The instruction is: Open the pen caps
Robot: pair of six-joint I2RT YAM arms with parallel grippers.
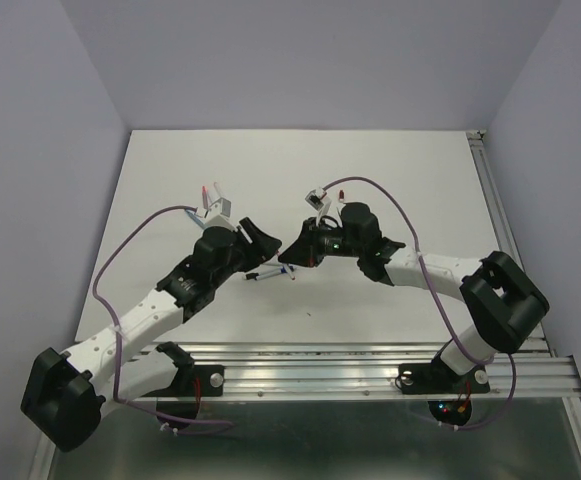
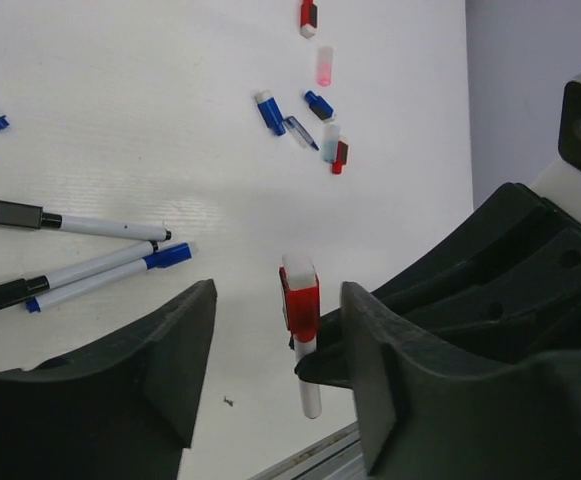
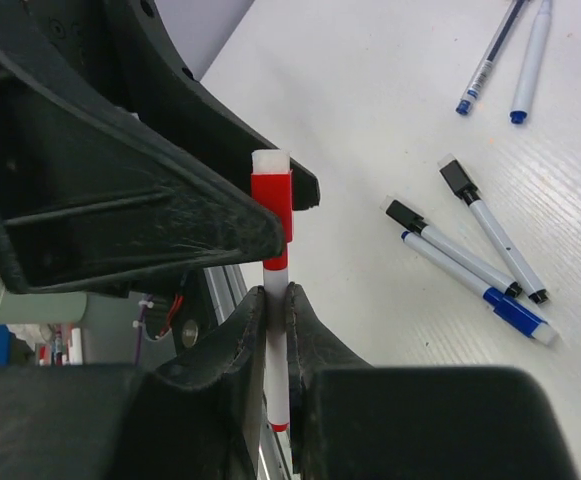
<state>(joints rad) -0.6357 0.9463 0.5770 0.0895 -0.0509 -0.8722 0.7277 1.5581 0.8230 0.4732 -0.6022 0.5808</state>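
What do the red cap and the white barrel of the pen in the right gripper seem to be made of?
Red cap: likely hard plastic, opaque, smooth, with crisp moulded edges and slight sheen. White barrel: probably plastic too, smooth and faintly glossy. It is clamped in the right gripper, so part is hidden.

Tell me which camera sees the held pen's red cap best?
The left wrist view: the red cap stands clear between the open left fingers. The right wrist view shows it crowded by those fingers, on the pen pinched by the right fingers. The top view hides it.
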